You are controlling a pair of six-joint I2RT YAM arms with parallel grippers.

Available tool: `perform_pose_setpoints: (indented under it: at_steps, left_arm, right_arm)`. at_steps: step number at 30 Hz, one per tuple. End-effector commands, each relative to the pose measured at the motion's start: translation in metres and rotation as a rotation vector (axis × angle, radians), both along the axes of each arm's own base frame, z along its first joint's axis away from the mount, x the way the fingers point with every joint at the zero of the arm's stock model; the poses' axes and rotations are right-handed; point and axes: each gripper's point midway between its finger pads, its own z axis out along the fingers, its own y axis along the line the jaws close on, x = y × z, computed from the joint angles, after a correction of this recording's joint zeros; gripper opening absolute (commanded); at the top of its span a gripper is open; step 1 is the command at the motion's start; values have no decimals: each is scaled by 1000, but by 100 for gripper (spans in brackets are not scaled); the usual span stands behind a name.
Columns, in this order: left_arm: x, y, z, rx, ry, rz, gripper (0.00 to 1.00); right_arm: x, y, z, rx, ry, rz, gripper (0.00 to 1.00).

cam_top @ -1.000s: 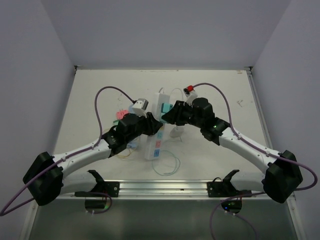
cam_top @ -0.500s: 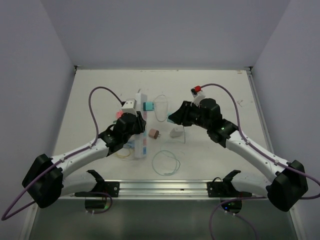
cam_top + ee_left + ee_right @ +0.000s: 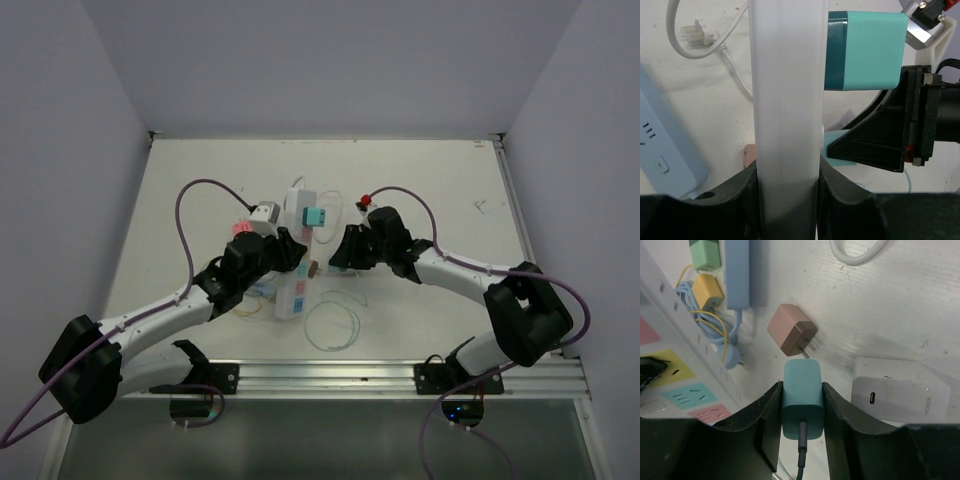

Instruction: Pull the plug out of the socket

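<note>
The left hand point(image 3: 787, 200) is clamped on a white power strip point(image 3: 785, 100), lifted off the table point(image 3: 430, 190) and standing on edge between its fingers; a large teal plug point(image 3: 865, 50) is seated in the strip's face just beyond and to the right of that hand. The right hand point(image 3: 801, 425) is closed around a small teal plug point(image 3: 801, 390) with a thin cable trailing from its rear; this plug sits free of any socket, prongs forward, above a brown plug point(image 3: 791, 330) lying loose on the table just ahead of the fingers, with a white charger point(image 3: 900, 387) to their right and a blue power strip point(image 3: 737, 270) farther ahead to the left. The step in hand appears to be the interval between pulls: one plug looks already out, while the large teal plug remains seated. The next move probably calls for the right hand to set down its plug, then close on the large teal plug and draw it straight out while the left hand braces the strip. Compared with half a second earlier, the right arm has folded inward, bringing its hand close beside the strip, and the left hand has turned the strip slightly.
</note>
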Motion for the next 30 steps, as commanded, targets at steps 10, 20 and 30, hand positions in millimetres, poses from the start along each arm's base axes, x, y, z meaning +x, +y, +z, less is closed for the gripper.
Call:
perform_pose_setpoints:
  at_steps: [10, 20, 30]
  left_arm:
    - [2, -22, 47, -113, -156, -97, 0]
    - [0, -25, 45, -110, -147, -120, 0]
    - [-6, -35, 49, -132, -154, -172, 0]
  right_arm:
    - [15, -8, 40, -5, -145, -35, 80]
    - [18, -15, 129, 76, -347, -57, 91]
    - [32, 9, 162, 218, -368, -63, 87]
